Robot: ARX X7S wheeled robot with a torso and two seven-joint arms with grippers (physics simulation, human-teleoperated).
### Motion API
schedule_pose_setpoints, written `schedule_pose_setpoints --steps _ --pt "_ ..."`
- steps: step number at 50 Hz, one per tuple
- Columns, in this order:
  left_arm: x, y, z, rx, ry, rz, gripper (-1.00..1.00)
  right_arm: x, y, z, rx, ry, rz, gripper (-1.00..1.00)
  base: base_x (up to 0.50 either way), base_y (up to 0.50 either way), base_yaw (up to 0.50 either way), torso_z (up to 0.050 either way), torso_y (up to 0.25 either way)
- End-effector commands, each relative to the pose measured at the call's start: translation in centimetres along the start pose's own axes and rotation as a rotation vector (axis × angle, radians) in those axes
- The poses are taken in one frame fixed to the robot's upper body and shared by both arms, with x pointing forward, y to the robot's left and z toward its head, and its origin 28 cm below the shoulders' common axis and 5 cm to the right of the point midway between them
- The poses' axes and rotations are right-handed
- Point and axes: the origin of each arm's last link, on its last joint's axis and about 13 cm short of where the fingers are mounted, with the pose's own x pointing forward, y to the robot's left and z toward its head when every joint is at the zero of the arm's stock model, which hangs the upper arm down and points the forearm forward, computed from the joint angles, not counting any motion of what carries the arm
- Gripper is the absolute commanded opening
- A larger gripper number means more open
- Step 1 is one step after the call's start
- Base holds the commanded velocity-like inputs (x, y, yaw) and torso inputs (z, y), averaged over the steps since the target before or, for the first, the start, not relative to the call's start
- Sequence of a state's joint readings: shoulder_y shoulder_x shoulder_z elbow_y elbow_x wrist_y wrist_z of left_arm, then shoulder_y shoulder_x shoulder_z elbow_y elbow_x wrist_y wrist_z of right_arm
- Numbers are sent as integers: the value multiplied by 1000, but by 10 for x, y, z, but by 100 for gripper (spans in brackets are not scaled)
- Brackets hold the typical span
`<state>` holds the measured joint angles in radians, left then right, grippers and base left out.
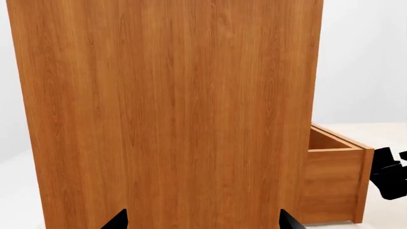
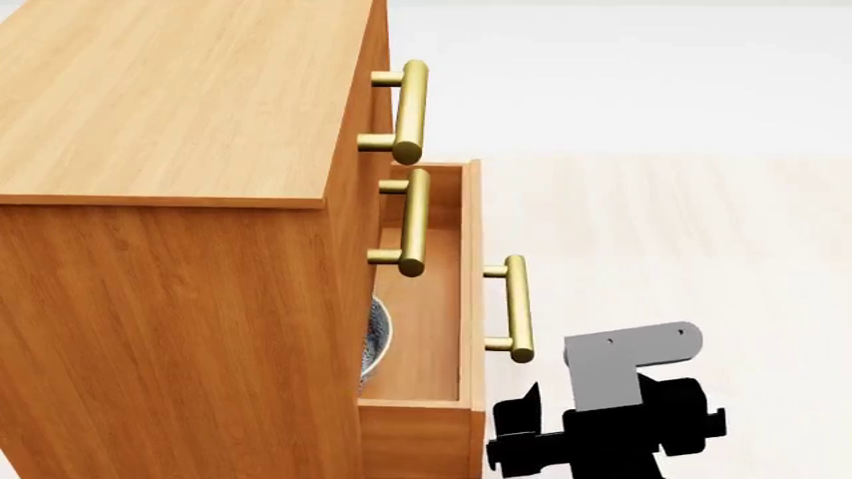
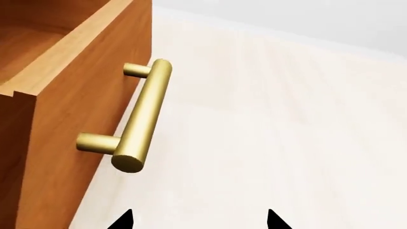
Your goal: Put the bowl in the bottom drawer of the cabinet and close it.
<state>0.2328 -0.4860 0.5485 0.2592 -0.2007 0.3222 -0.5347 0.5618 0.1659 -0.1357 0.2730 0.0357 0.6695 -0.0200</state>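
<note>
Standing open with the bowl point(image 2: 378, 339) inside, the bottom drawer point(image 2: 469, 299) looked stiff; its handle point(image 3: 142, 119) suited the right gripper point(image 3: 198, 220), jaws apart and empty.

Pale cream floor point(image 2: 665, 230) with faint wood-plank grain, extending right and far. A plain white wall point(image 3: 305, 19) rises at the far edge, meeting the floor in 1 straight line. Lighting is soft and even, with weak shadows.
</note>
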Motion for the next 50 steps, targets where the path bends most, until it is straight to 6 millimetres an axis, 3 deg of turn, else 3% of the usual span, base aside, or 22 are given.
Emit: schedule_pose_setpoints --steps 1,50 --pt "0 0 0 -2 0 -5 100 -1 11 3 -6 -13 46 100 0 0 0 0 0" --pt "1 0 0 -5 0 6 100 -2 39 15 -1 -38 143 100 0 0 0 0 0"
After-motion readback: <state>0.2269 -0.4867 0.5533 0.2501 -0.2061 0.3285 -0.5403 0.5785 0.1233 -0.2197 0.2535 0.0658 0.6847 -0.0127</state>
